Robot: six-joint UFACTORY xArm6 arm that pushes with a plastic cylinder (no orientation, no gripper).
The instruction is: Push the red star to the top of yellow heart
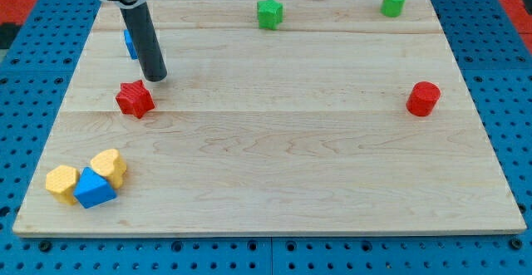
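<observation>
The red star point(135, 99) lies on the wooden board point(274, 142) at the view's left, middle height. My tip point(156, 78) stands just above and to the right of the star, very close to it, whether touching I cannot tell. The yellow heart point(110, 166) lies at the view's bottom left, below the star and a little to its left. It sits against a blue block point(93, 189).
A yellow block point(61, 182) sits left of the blue block in the bottom-left cluster. A blue block point(130, 42) is partly hidden behind the rod. A green star point(269, 13) and a green cylinder point(394, 2) lie along the top. A red cylinder point(423, 99) lies at the right.
</observation>
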